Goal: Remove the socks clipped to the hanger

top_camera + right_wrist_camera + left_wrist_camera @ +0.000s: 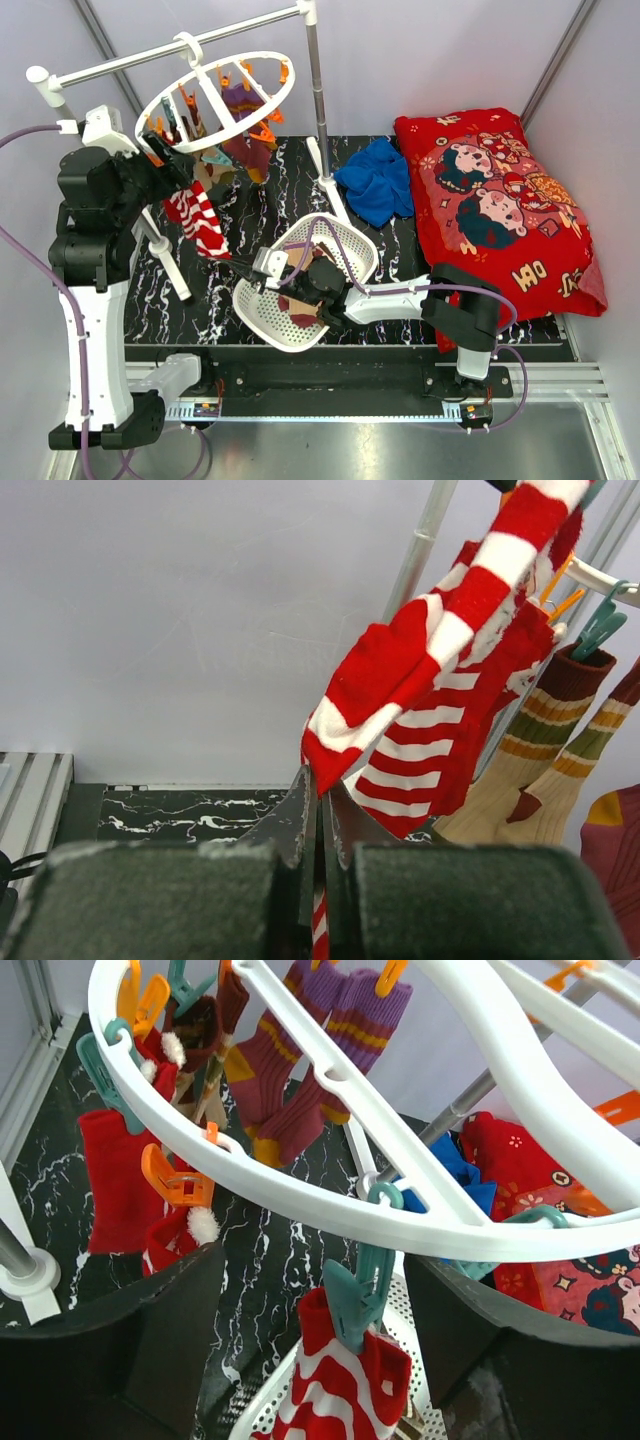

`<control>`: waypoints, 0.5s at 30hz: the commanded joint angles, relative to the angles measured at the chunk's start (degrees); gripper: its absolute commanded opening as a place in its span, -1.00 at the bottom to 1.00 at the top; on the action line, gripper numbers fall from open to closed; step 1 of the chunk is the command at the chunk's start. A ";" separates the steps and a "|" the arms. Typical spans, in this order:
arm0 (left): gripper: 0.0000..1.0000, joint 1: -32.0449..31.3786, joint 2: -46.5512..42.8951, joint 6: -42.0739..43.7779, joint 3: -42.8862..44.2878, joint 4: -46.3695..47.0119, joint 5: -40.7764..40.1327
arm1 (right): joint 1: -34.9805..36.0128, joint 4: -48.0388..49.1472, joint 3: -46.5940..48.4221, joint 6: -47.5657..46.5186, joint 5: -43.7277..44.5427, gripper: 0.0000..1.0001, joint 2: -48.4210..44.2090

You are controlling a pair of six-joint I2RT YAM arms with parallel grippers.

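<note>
The white ring hanger hangs from a bar at the back left, its rim filling the left wrist view. Maroon and purple socks and a red sock hang clipped to it. A teal clip holds a red-and-white striped sock. My left gripper stands open, its fingers on either side of that clip and apart from it. My right gripper is shut on the lower tip of the striped sock. Tan and brown striped socks hang behind.
A white perforated basket lies tilted under the right arm with dark socks inside. A blue cloth and a red cartoon-print pillow lie to the right. The rack's upright pole stands behind the basket.
</note>
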 commanded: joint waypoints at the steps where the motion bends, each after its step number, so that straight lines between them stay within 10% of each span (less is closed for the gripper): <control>1: 0.42 -0.08 -0.80 0.60 2.13 0.57 0.35 | 0.85 2.98 1.47 0.92 1.24 -1.00 -0.57; 15: 0.24 -9.10 0.43 0.33 10.56 -9.02 -12.47 | 0.76 2.28 1.65 -1.55 3.44 -1.00 0.04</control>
